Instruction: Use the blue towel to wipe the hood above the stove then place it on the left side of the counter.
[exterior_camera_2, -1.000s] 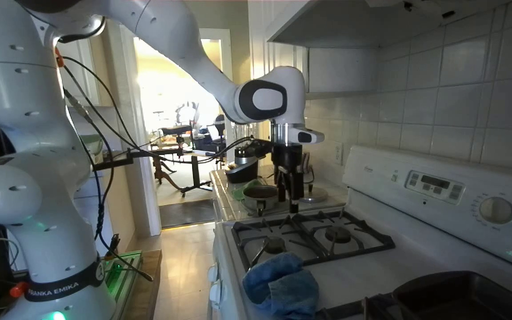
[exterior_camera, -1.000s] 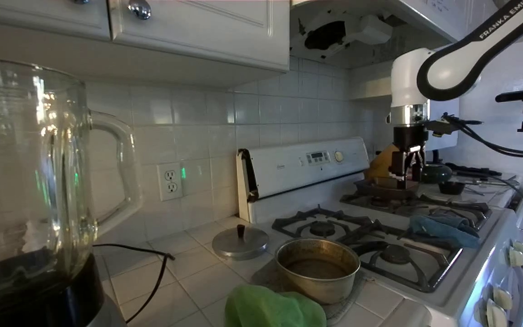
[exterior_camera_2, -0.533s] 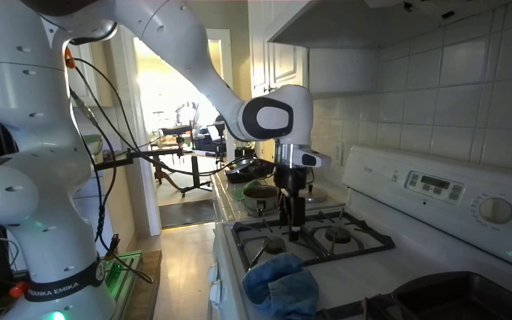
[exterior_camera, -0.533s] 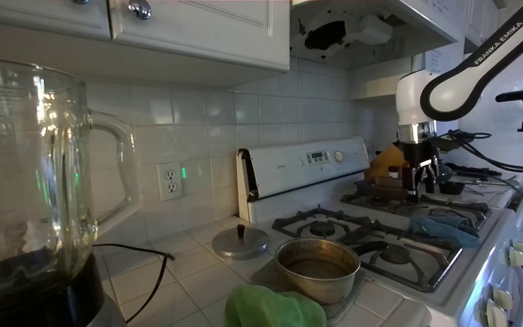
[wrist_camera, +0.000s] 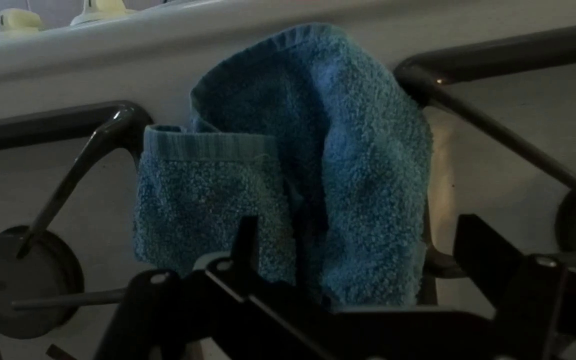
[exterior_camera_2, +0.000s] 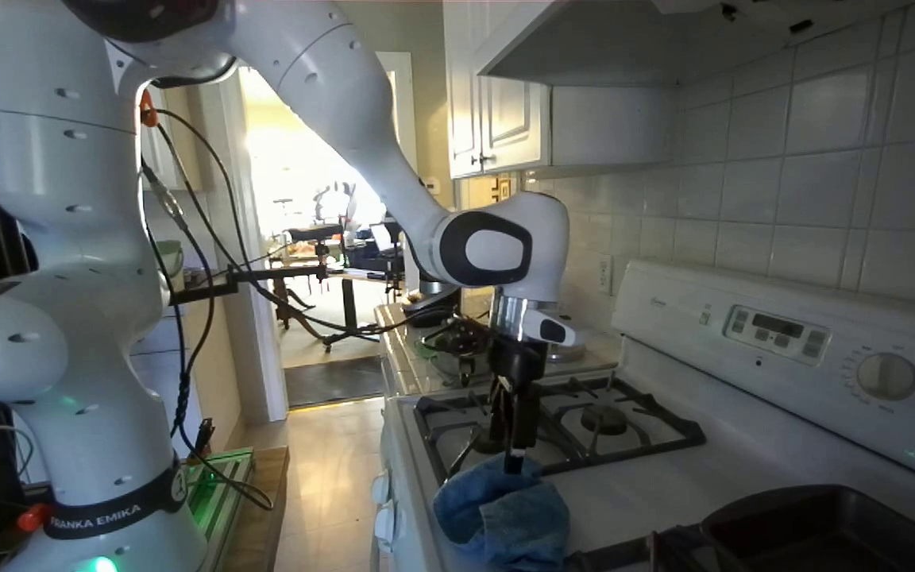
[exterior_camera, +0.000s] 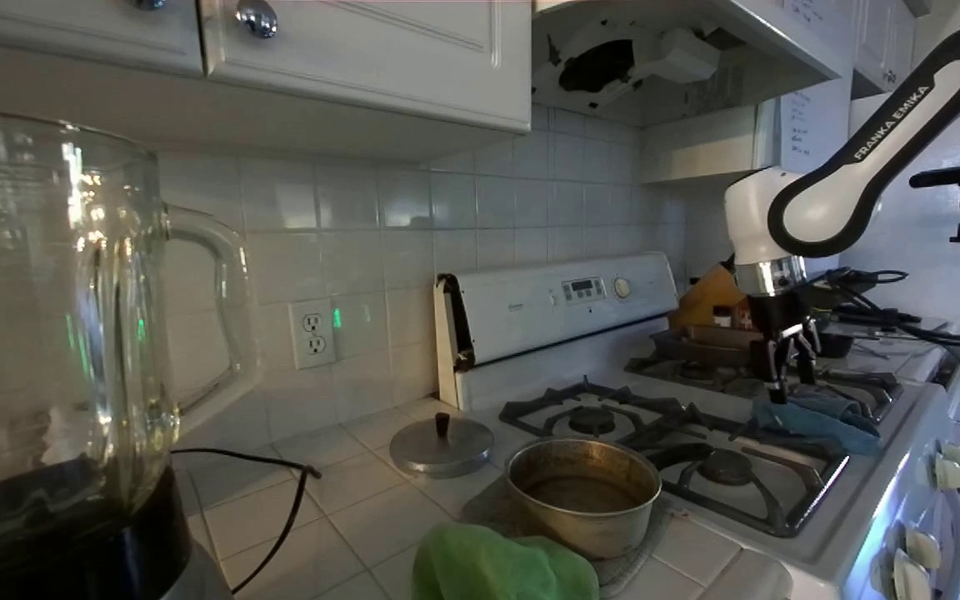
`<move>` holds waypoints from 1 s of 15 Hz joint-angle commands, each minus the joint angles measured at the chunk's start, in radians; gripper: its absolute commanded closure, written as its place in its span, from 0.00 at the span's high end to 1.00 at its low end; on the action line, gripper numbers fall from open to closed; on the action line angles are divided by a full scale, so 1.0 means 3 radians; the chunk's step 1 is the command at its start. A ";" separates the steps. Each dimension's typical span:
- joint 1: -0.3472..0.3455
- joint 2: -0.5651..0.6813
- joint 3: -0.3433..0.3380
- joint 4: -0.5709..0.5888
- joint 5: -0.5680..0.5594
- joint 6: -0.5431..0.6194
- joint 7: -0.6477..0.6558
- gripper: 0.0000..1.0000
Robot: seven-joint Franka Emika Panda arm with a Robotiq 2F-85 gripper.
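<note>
The blue towel [exterior_camera: 822,423] lies folded and crumpled over the grates near the stove's front edge. It shows in both exterior views [exterior_camera_2: 509,520] and fills the middle of the wrist view [wrist_camera: 378,165]. My gripper [exterior_camera: 792,388] points down, slightly tilted, just above the towel's rear part; it also shows in an exterior view [exterior_camera_2: 507,459]. In the wrist view the gripper [wrist_camera: 359,222] is open, its fingers wide apart with nothing between them. I cannot tell whether a fingertip touches the cloth. The hood [exterior_camera: 655,71] is above the stove [exterior_camera_2: 632,485]. The tiled counter [exterior_camera: 355,508] adjoins the stove.
Black burner grates [exterior_camera_2: 553,429] stand up around the towel. A dark baking pan [exterior_camera_2: 831,528] sits at the stove's back. On the counter are a metal pot [exterior_camera: 588,525], a lid [exterior_camera: 441,448], a green cloth [exterior_camera: 501,567] and a glass blender [exterior_camera: 47,333]. Cables hang by the wrist.
My gripper has come down from above the stove toward the towel and tilted slightly. The towel and the other things on the stove and counter have not moved.
</note>
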 commanded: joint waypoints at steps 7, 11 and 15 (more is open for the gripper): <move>0.0073 0.0302 -0.0167 -0.0003 -0.0459 0.0555 0.0316 1.00; 0.0091 0.0364 -0.0220 0.0013 -0.0573 0.0581 0.0388 0.74; 0.0065 0.0386 -0.0177 0.0038 -0.0390 0.0478 0.0261 0.45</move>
